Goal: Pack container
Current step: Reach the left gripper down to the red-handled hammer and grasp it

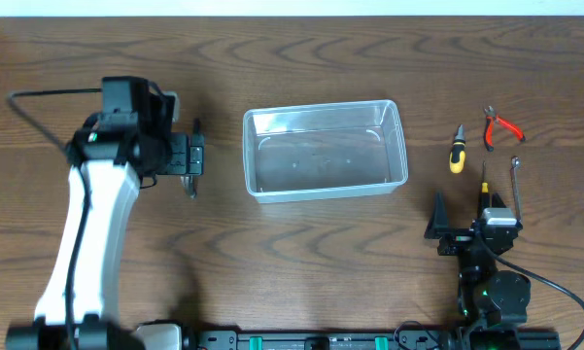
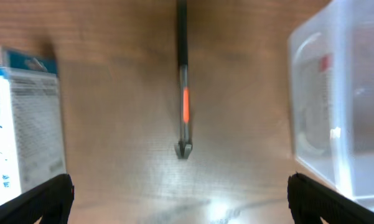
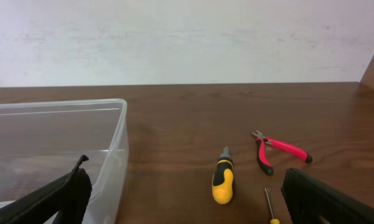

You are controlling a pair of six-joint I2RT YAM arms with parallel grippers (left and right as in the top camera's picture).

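Here, wood-grain table (image 3: 174, 112) meets white wall (image 3: 187, 37) — left end effector (image 2: 179, 186), right end effector (image 3: 185, 177) both spread, empty.

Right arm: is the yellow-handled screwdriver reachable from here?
Likely yes. The yellow-handled screwdriver lies just ahead of the right gripper, whose jaws stand open. The container sits to its left, the red pliers apart on its right, nothing between.

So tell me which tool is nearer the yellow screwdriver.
Right. The yellow screwdriver lies just ahead of the right tool; the left tool is on the clear bin's far side.
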